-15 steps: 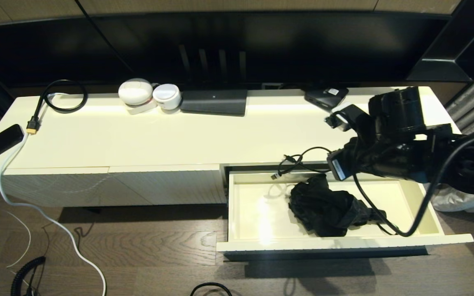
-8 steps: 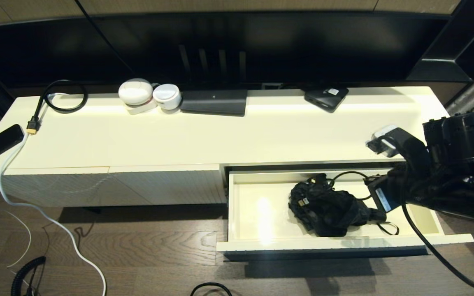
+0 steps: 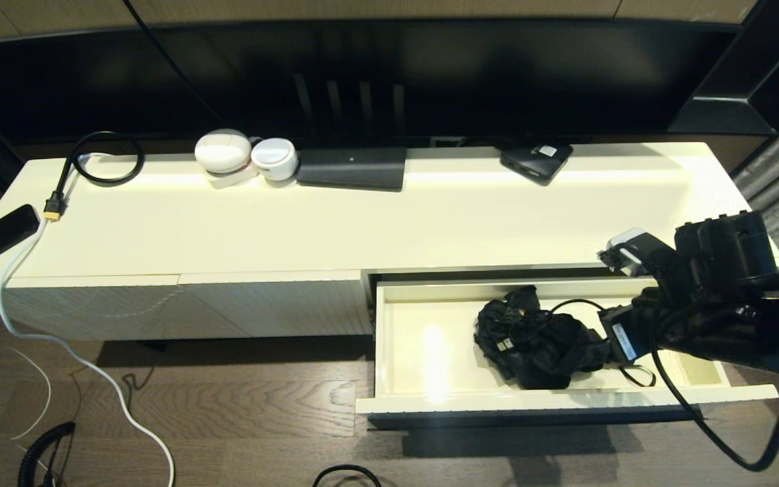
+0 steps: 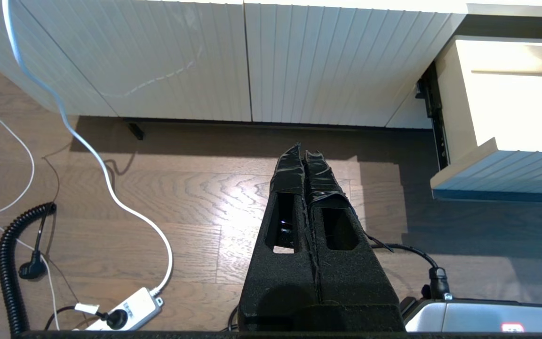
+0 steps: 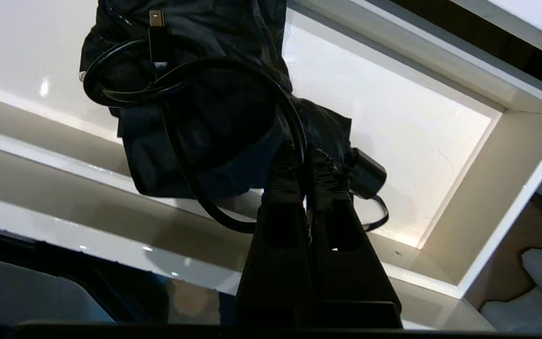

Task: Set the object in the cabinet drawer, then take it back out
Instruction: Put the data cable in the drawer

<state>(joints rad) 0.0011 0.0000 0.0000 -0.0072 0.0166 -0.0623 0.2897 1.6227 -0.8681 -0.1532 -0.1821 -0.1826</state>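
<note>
Right pincer point(image 5: 305, 157) clamped on black cable point(image 5: 191, 89); drawer point(image 3: 423, 399) open, holding black bundle point(image 3: 531, 345).

Left claw point(image 4: 305, 155) closed, hanging over wood floor point(image 4: 195, 188); cabinet drawer point(image 4: 501, 165) open beside ribbed panels point(image 4: 252, 61).

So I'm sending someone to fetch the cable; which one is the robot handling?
Find the long cream-white cabinet, then its one open ribbed-front drawer at the right end. Inside, on a crumpled black fabric bundle, lies a thin black looped cable, pinched by the right gripper; the other cables lie on the cabinet top or floor.
</note>
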